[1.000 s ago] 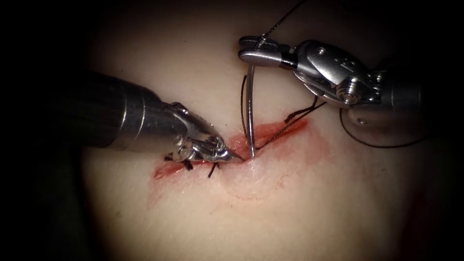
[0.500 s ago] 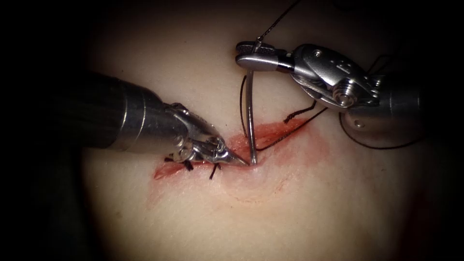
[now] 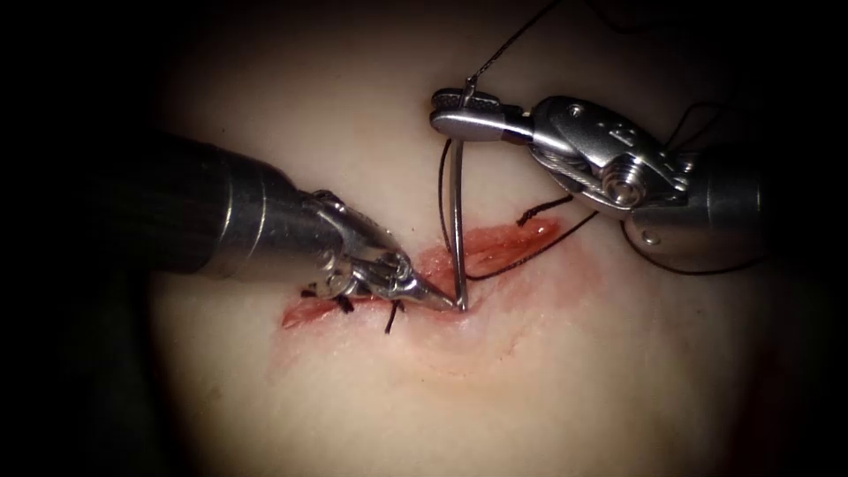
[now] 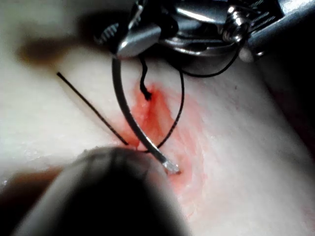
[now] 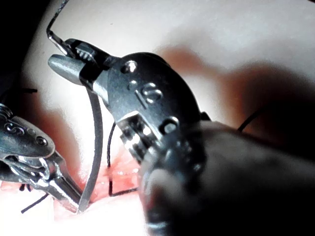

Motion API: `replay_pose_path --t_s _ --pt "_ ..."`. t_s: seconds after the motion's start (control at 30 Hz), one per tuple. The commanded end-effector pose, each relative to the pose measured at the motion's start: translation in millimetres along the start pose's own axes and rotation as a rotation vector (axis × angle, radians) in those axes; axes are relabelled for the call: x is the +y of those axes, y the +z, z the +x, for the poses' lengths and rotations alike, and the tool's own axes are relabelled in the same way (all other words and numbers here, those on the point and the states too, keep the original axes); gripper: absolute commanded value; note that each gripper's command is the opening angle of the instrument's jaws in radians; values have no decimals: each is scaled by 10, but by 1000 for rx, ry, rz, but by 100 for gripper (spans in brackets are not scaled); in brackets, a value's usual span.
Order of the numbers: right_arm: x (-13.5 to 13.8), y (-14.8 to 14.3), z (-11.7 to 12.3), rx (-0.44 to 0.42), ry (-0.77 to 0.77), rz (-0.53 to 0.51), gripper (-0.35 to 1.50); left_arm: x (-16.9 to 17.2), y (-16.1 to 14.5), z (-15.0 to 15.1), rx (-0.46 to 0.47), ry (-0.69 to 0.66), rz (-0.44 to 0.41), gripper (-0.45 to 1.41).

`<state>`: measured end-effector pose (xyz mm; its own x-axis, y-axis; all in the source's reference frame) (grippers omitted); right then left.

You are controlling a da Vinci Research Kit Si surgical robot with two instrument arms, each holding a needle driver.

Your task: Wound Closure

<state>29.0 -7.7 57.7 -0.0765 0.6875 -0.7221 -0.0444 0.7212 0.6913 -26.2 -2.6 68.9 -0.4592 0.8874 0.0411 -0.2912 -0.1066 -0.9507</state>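
1. my right tool [image 3: 455,110], at 12 o'clock over the cut [image 3: 424,287], has its jaws closed on the needle [image 3: 456,221] near its thread end.
2. the needle hangs almost straight down, its tip touching the tissue [image 3: 548,371] at the cut's near lip; whether it has entered, i cannot tell.
3. my left tool [image 3: 433,299] sits at 9 o'clock of the tip, jaws closed and holding nothing, touching the tissue just beside the needle.
4. done well, i judge: keep a firm grip, follow the needle's curve, and mind the thread [image 3: 530,238] lying across the cut at 3 o'clock.
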Motion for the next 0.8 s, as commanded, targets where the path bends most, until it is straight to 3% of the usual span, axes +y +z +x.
replay_pose_path --t_s 0.03,0.33,0.8 --pt "1 9 0 1 11 -5 -35 -3 7 1 0 0 0 -40" --pt "3 8 2 -15 121 -53 -35 -3 7 1 -3 1 -1 -42" --pt "3 8 -5 -48 148 -47 -35 -3 7 1 -4 2 -1 -42"
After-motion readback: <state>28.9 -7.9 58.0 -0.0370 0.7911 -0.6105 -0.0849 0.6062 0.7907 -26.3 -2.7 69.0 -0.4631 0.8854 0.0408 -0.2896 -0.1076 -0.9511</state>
